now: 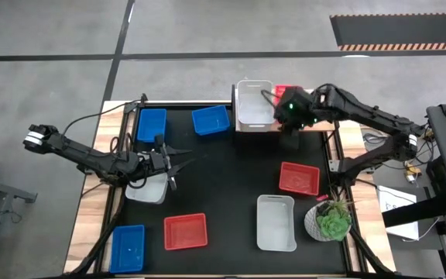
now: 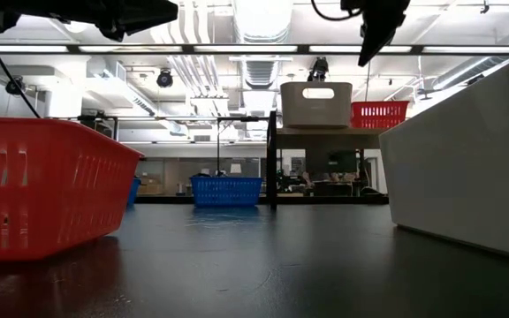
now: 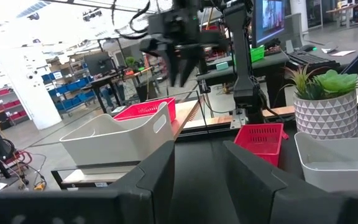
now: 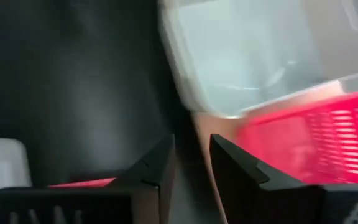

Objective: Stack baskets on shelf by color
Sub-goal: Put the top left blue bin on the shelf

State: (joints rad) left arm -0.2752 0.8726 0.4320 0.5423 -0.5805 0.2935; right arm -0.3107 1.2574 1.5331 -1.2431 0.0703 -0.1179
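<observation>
Right gripper [image 1: 291, 116], fingers slightly parted and gripping nothing, hovers over the shelf [image 1: 316, 126] between a white basket [image 1: 254, 104] and a red basket [image 1: 288, 92], both on its board. Left gripper [image 1: 178, 164], fingers apart and empty, waits above another white basket [image 1: 147, 189]. Blue and red baskets lie scattered on the table [image 1: 238, 178]; a potted plant [image 1: 331, 219] stands near its right edge.

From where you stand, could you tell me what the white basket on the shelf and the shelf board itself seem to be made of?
The white rectangular basket looks like smooth, matte moulded plastic: solid walls with a cut-out handle slot. The light-wood shelf board appears to be pale wood or a wood-look laminate, which cannot be told apart here, resting on a black frame, probably metal.
</observation>
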